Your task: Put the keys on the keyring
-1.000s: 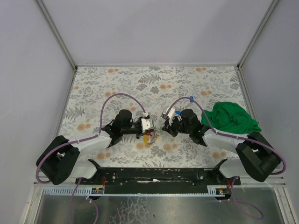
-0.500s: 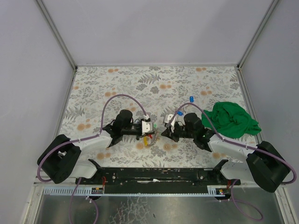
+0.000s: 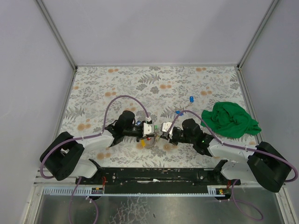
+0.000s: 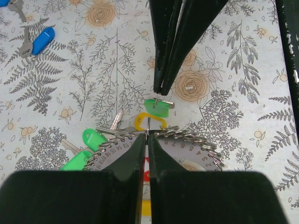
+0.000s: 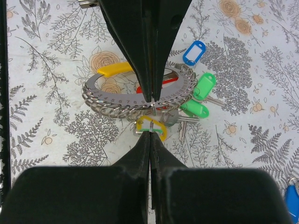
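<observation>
1. From above, my left gripper (image 3: 153, 132) and right gripper (image 3: 161, 135) meet tip to tip over the keyring (image 3: 147, 141) on the floral counter (image 3: 140, 84). A green cloth (image 3: 231, 119) lies well to the right.
2. Left wrist: my left gripper (image 4: 145, 137) is clamped tight on the keyring's rim. The right gripper, closed, pinches a green-tagged key (image 4: 156, 107) just beyond it.
3. Right wrist: a yellow tag (image 5: 150, 125) sits between both closed tips.

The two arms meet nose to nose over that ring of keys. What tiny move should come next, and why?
Probably ease the right end effector a touch toward the keyring, which the left end effector pinches shut at its edge. The right one seems to hold a green-tagged key just short of the ring, so a small nudge should bring them together.
</observation>
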